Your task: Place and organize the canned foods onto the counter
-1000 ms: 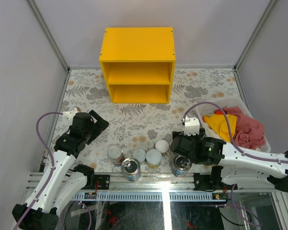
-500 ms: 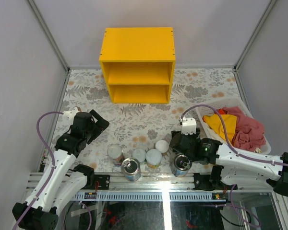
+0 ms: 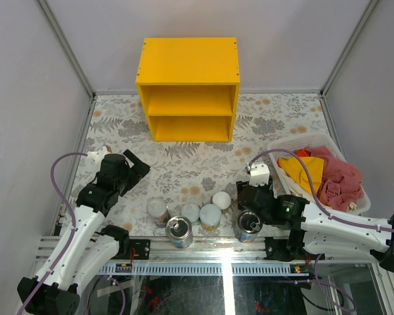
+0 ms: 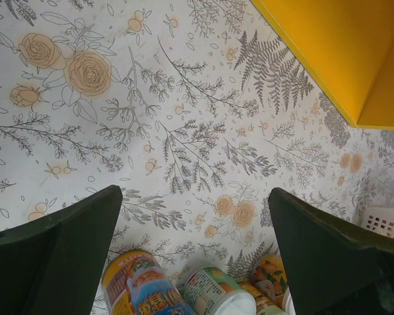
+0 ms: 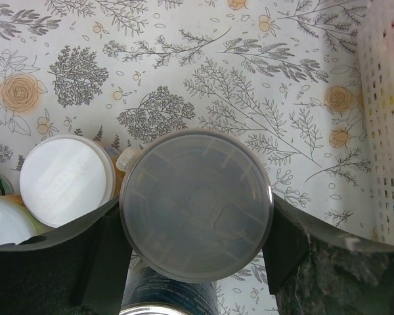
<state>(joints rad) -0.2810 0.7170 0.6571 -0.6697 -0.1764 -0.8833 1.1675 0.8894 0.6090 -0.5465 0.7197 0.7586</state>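
Top external view: over the last second the right end effector [image 3: 248,207] has shifted slightly to the left. It has settled lower over the right end of the canned foods [image 3: 190,213], just beyond the blue tin [image 3: 249,226]. The left end effector [image 3: 135,174] has barely moved and hangs over the floral counter [image 3: 184,164], apart from the cluster. No can has changed place, and the yellow counter [image 3: 188,59] carries nothing on its top or in either compartment, so the task is judged to be at its first pick. Only six cans can be counted here. Left wrist view: the fingers [image 4: 52,256] stand wide apart with nothing between them. Bare floral counter fills the gap, can tops show at the lower edge, and a corner of the yellow counter shows at upper right. Right wrist view: this supplies what the arm hides from above, a grey-lidded can [image 5: 196,203] standing between the two fingers. A white-lidded can [image 5: 65,180] is just beside it, the blue tin lies below it in the frame, and the basket [image 5: 384,131] is at the right edge. The fingers sit close against both flanks of the grey-lidded can; whether they are clamped on it or merely bracket it cannot be told. The can remains at the near end of the floral counter, well apart from the yellow counter.
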